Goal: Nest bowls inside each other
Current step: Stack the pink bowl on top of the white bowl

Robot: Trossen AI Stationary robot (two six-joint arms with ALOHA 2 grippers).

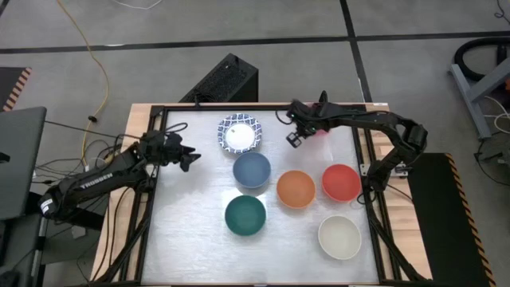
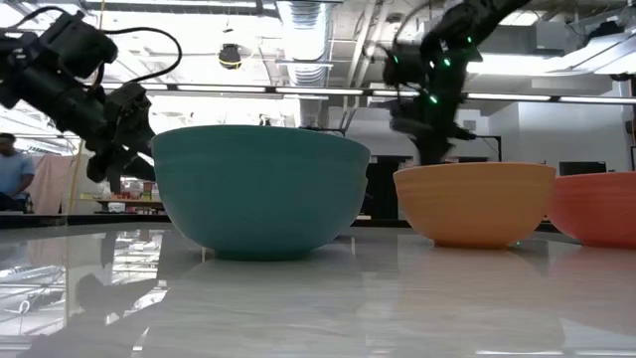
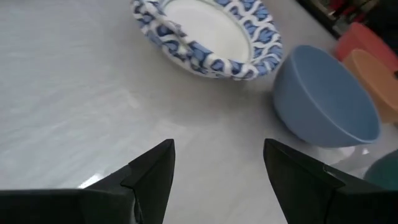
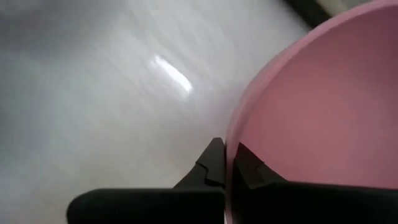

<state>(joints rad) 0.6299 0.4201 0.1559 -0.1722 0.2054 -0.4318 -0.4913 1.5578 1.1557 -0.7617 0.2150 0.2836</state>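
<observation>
**Right arm pinching the pink bowl by its rim**

Up at the far edge of the table (image 1: pixel 191 239), the right gripper (image 4: pixel 229 163) is clamping its fingers on the rim of the pink bowl (image 4: pixel 323 106), probably so it can carry it into another bowl. Nearby, the patterned bowl (image 1: pixel 239 132) is sitting beside the blue bowl (image 1: pixel 252 170), with orange (image 1: pixel 296 189), red (image 1: pixel 341 182), green (image 1: pixel 245 215) and cream (image 1: pixel 339 237) spread apart. The left gripper (image 3: pixel 217 171) is hovering with fingers spread, facing the patterned bowl, likely waiting.
</observation>
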